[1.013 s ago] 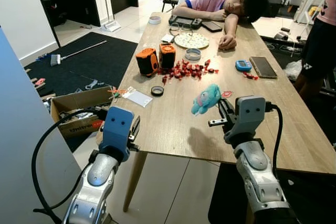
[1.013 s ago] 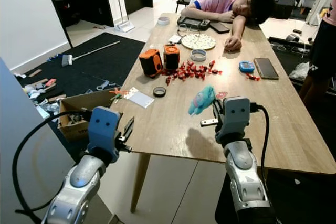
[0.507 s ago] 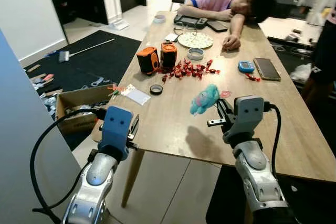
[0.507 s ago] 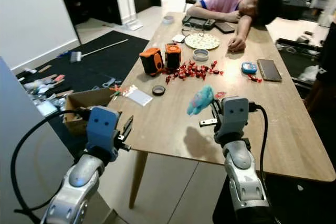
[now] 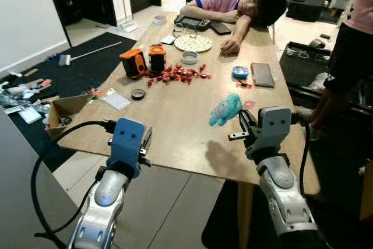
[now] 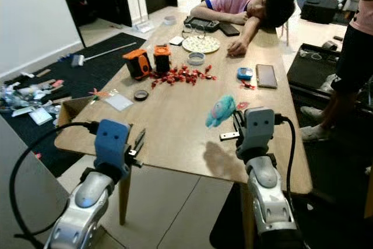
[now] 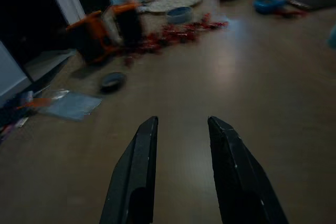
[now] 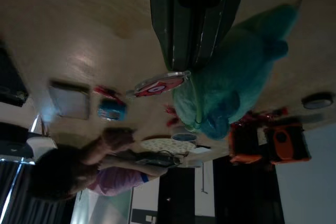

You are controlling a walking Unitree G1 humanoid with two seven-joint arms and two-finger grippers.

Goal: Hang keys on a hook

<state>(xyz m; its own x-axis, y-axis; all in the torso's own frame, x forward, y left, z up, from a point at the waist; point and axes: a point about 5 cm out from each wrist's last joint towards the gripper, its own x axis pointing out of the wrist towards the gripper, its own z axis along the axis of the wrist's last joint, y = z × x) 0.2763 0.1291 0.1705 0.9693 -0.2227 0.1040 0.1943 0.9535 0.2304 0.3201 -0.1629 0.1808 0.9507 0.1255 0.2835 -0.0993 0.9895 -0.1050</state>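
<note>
right gripper (image 5: 243, 125): fingers pinched tight on the keys (image 8: 160, 83) with their blue plush toy (image 5: 225, 109), held up over the bench (image 5: 175, 115) for carrying | left gripper (image 7: 181, 129): fingers apart, nothing in them | hook: none seen

The left end effector (image 7: 181, 145) reaches from the lower edge of the frame, its two black fingers (image 7: 137, 177) parted over the dim wooden bench (image 7: 236, 87). Toward the upper left stand two orange-and-black boxes (image 7: 102, 30), blurred. Red wrappers (image 7: 178, 31) trail beside them. A small dark ring (image 7: 112, 81) lies at mid left.
</note>
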